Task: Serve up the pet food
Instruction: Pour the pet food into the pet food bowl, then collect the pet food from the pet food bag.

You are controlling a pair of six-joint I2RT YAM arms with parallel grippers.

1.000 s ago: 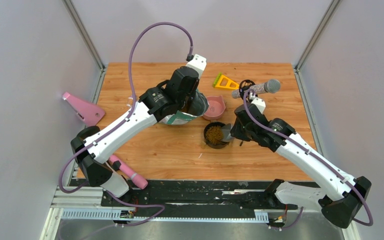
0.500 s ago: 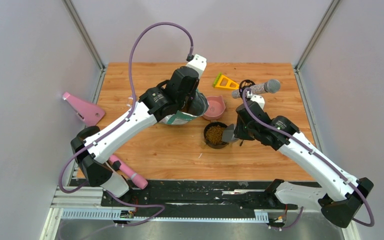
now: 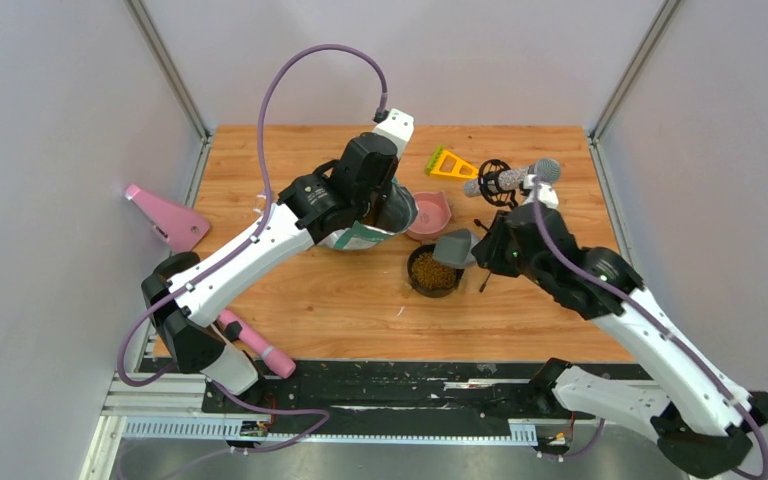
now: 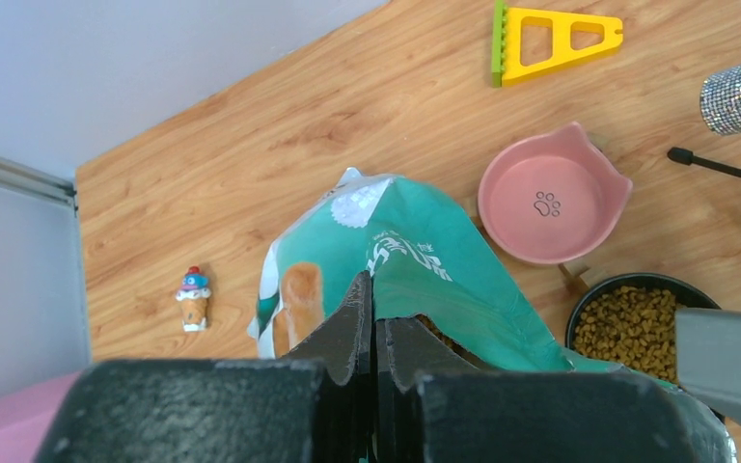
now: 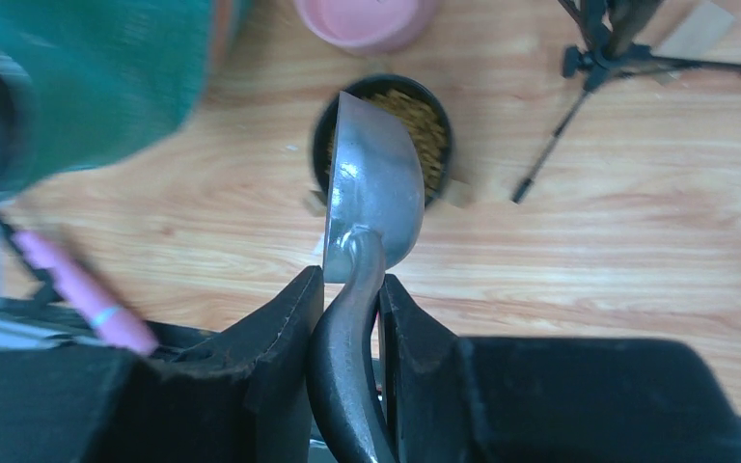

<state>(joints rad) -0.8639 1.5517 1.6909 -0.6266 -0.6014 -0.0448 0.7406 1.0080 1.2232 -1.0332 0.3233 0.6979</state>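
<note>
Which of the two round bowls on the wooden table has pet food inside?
The black round bowl: it holds brown dry kibble. The pink round bowl with the paw print, beside it, is empty.

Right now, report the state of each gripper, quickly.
Left gripper: shut, pinching the top edge of the teal bag.
Right gripper: closed on the handle of the grey scoop.

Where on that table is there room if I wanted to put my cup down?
The table is bare near its front edge, between the black bowl and the pink pen, and at the far left corner behind the bag. The middle is crowded: bag, pink bowl, scoop, microphone stand.
</note>
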